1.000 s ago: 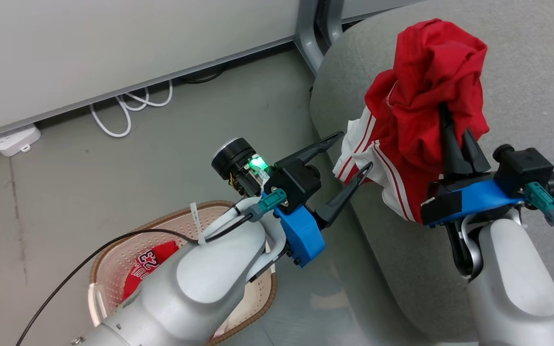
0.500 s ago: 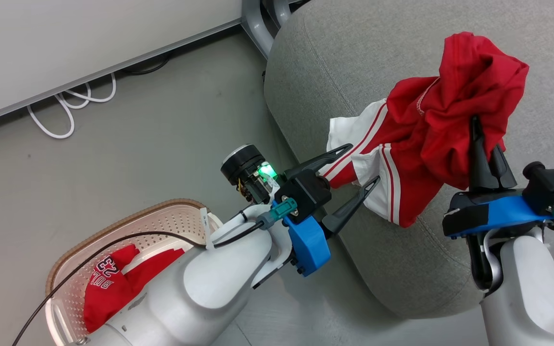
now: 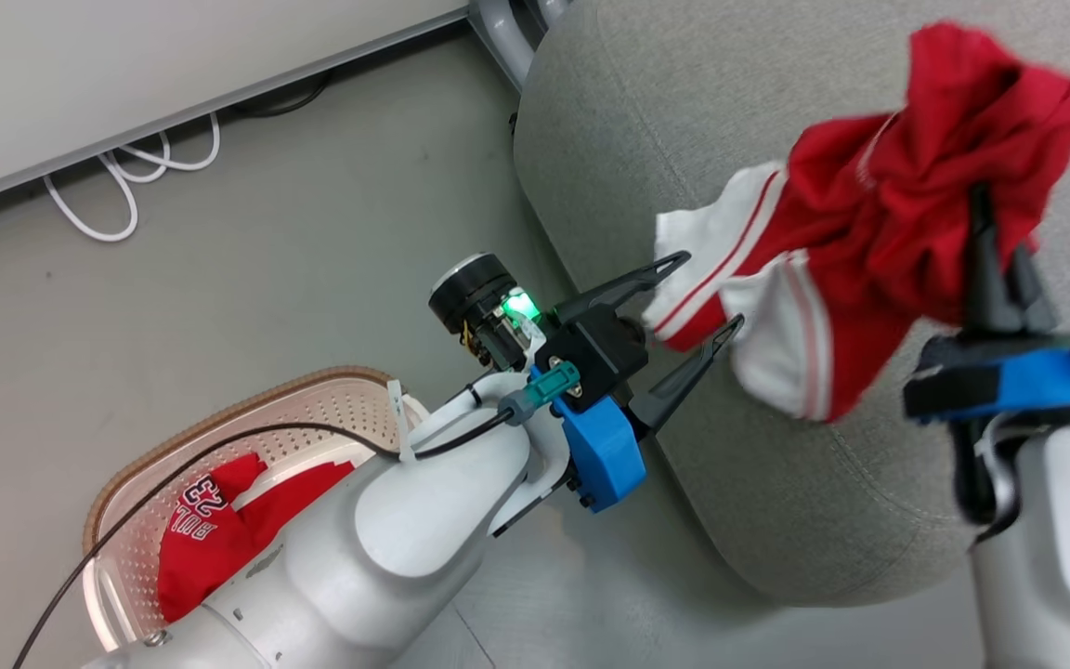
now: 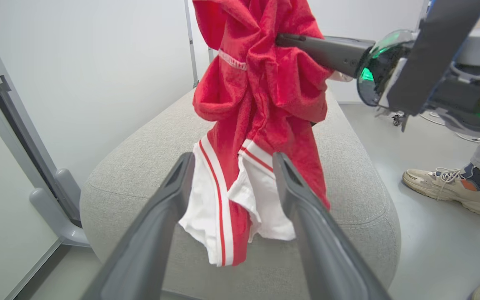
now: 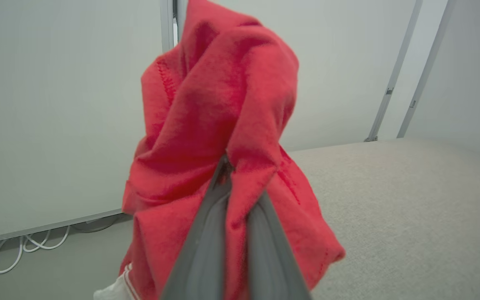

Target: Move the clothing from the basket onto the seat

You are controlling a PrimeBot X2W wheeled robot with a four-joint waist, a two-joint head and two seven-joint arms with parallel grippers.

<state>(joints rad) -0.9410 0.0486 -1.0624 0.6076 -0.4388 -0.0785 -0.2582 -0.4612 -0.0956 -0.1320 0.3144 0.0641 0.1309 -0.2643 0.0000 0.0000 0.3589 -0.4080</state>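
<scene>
My right gripper [image 3: 992, 228] is shut on a bunched red garment with white, red-striped trim [image 3: 869, 214], holding it up over the big grey seat [image 3: 684, 111]. Its white hem hangs by the seat's near edge. My left gripper [image 3: 711, 291] is open, its fingertips either side of that hem; in the left wrist view the hem [image 4: 206, 216] hangs between the open fingers [image 4: 177, 179]. The right wrist view has the shut gripper [image 5: 226, 162] buried in red cloth [image 5: 223, 104]. A second red garment marked "23" [image 3: 219, 530] lies in the cream basket [image 3: 219, 411], partly behind my left forearm.
The basket stands on the grey floor left of the seat. White cables [image 3: 126, 186] loop along the wall's foot. A grey metal post base [image 3: 498, 19] stands at the seat's far corner. A person's shoe [image 4: 448, 187] rests on the floor beyond the seat.
The head camera shifted early on. Since then my right gripper has carried the red garment to the right and a little up over the seat. The left gripper stays open by the hem.
</scene>
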